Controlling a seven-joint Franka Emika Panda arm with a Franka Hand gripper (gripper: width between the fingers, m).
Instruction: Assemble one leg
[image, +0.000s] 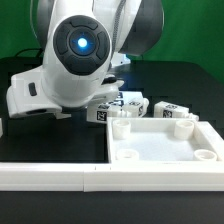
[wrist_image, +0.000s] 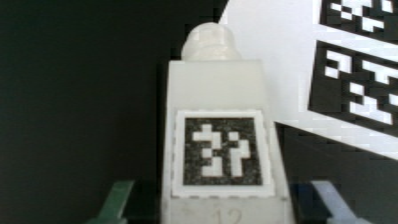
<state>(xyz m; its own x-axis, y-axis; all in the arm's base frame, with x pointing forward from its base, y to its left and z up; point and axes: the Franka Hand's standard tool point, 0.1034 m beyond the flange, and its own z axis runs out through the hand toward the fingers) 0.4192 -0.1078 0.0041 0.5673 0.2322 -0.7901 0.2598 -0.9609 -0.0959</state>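
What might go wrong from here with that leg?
The hand straddles the leg, but dark gaps show beside both fingers, so the grip is unclear; it may slip or twist. Other legs crowd behind the panel, and the arm hides the hand in the exterior view: a knock is possible.

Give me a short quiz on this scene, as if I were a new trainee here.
1. True or false: in the wrist view, the claw has one finger on each side of a leg.
2. What sits on the leg's upper face? A: a black-and-white square tag. B: a red sticker. C: nothing at all.
3. Fill in: in the exterior view, the white square panel has a round hole at each ____.
Key: 1 true; 2 A; 3 corner.
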